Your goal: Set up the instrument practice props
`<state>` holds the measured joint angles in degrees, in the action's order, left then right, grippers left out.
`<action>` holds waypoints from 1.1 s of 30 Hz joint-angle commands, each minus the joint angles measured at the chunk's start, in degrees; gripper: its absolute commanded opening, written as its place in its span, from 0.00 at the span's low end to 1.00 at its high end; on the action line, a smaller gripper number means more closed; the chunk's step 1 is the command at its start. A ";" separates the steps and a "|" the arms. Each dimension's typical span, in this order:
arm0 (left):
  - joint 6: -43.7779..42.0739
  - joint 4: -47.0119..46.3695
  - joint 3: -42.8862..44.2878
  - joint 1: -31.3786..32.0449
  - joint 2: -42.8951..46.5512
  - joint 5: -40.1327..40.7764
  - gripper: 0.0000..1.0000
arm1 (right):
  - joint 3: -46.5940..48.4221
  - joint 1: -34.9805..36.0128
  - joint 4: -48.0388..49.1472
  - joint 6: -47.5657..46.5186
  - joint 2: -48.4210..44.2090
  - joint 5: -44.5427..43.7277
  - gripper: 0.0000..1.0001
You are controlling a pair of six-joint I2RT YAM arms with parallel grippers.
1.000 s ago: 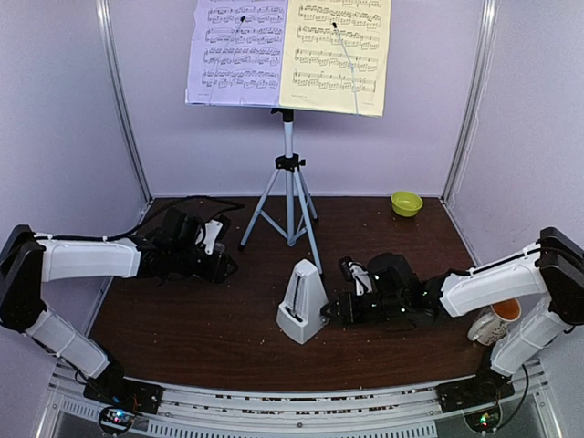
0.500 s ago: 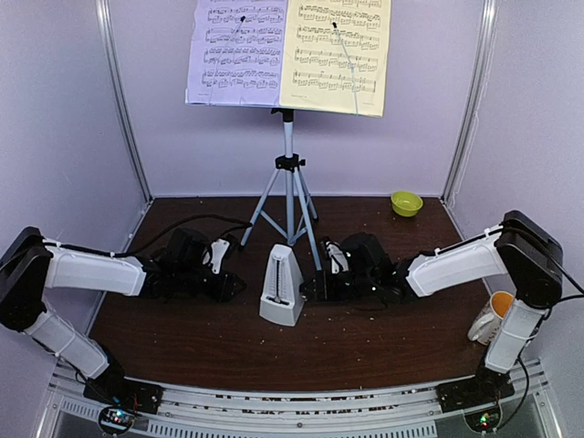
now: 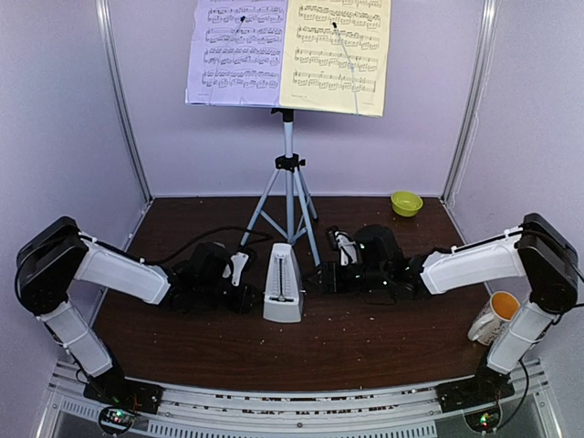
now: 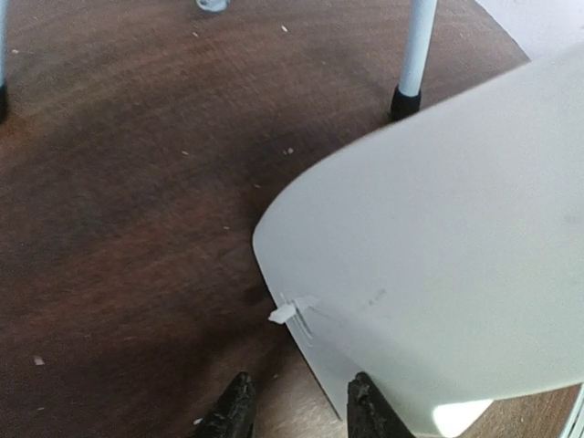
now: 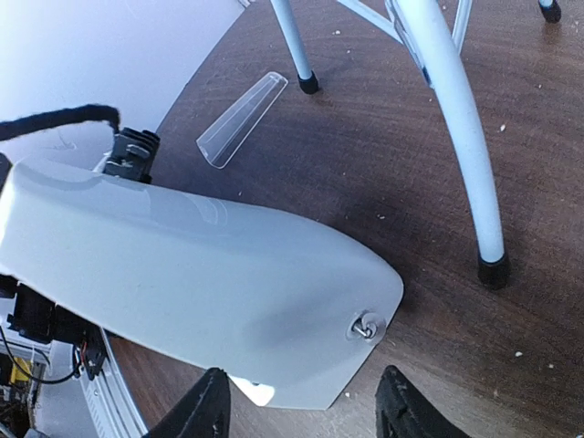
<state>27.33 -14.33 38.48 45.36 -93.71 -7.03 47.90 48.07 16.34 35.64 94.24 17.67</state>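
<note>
Top view: the small light grey pyramid metronome (image 3: 282, 294) stands upright on the dark brown wooden tabletop (image 3: 365, 347), just in front of the silver tripod music stand (image 3: 288, 146). The stand carries a lilac sheet-music page (image 3: 235, 50) and a pale yellow sheet-music page (image 3: 335, 55) side by side. The left jaws sit just left of the metronome and the right jaws just right of it.

Left wrist cam: black fingers (image 4: 233, 412) partly apart, one right at the metronome's bottom edge, nothing clamped.

Right wrist cam: fingers (image 5: 208, 406) spread wide. The metronome's corner pokes between them with a gap on both sides, so no grip. A clear plastic wedge (image 5: 242, 119) lies near a tripod foot.
</note>
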 commanded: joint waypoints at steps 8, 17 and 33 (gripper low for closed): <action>3.32 -5.54 5.08 2.54 -3.53 0.75 0.35 | -10.36 1.01 2.42 -4.49 -12.70 -7.08 0.85; 1.91 -1.50 5.99 2.54 -2.31 0.74 0.42 | -5.73 7.44 2.00 -10.77 -12.11 -12.50 0.96; 0.82 0.41 6.77 2.59 -0.73 1.57 0.43 | 3.31 8.69 -0.65 -10.87 -4.94 -17.56 0.81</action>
<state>29.41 -13.45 43.57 47.68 -96.01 -6.13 48.80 56.40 16.86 25.02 88.12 3.46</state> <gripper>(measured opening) 0.429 0.839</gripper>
